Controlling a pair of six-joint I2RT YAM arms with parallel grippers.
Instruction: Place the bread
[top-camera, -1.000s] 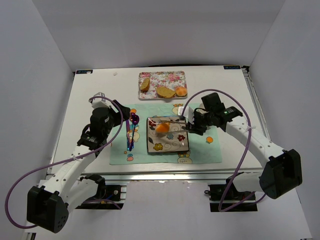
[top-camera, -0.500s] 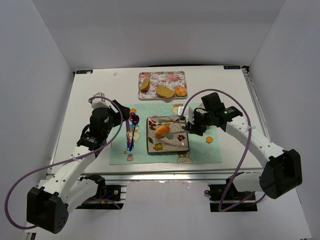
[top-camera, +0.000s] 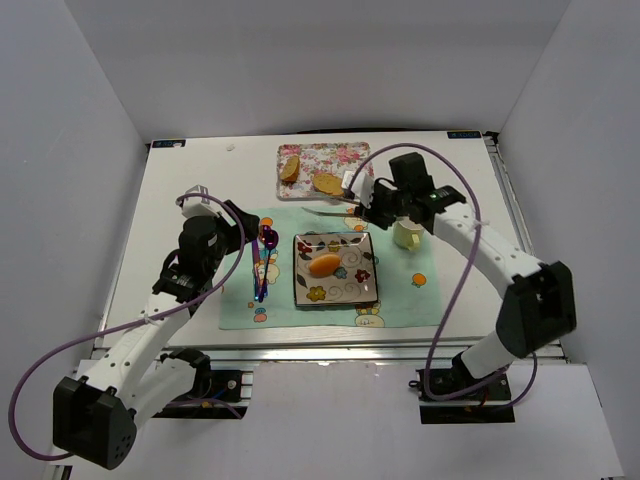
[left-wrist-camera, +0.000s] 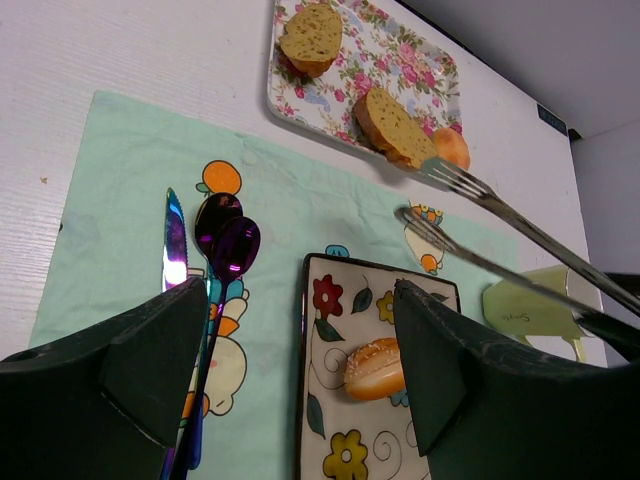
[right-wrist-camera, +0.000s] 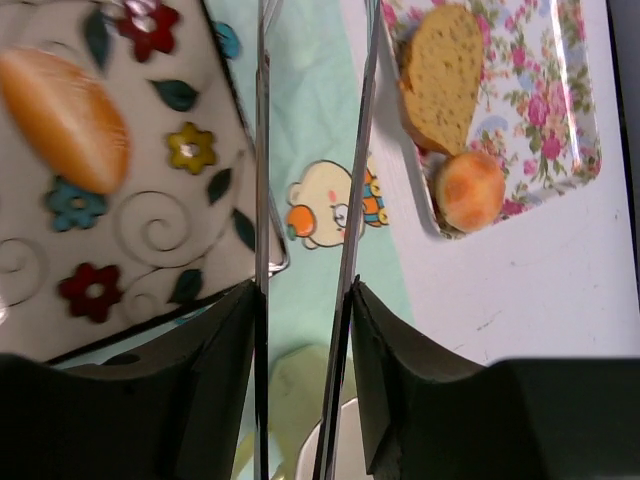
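The bread (top-camera: 330, 184) is a flat tan slice with a dark crust, lying in the middle of the floral tray (top-camera: 322, 152). It also shows in the left wrist view (left-wrist-camera: 395, 127) and the right wrist view (right-wrist-camera: 440, 75). My right gripper (top-camera: 372, 203) (right-wrist-camera: 302, 300) is shut on metal tongs (top-camera: 330, 208) (left-wrist-camera: 500, 210) (right-wrist-camera: 262, 150). The tong tips stand apart just in front of the tray, near the bread's left end. My left gripper (top-camera: 236, 226) (left-wrist-camera: 300, 340) is open and empty over the mat's left side.
An orange roll (top-camera: 324, 264) lies on the flowered plate (top-camera: 360, 290) on the green mat (top-camera: 420, 300). A wedge piece (top-camera: 290, 168) and a round bun (top-camera: 362, 182) share the tray. A yellow-green cup (top-camera: 406, 234) stands right of the plate. A knife and purple spoon (top-camera: 262, 262) lie to its left.
My right gripper has moved with the tongs from over the plate back toward the tray. The orange roll now lies free on the plate. The left arm has not moved.
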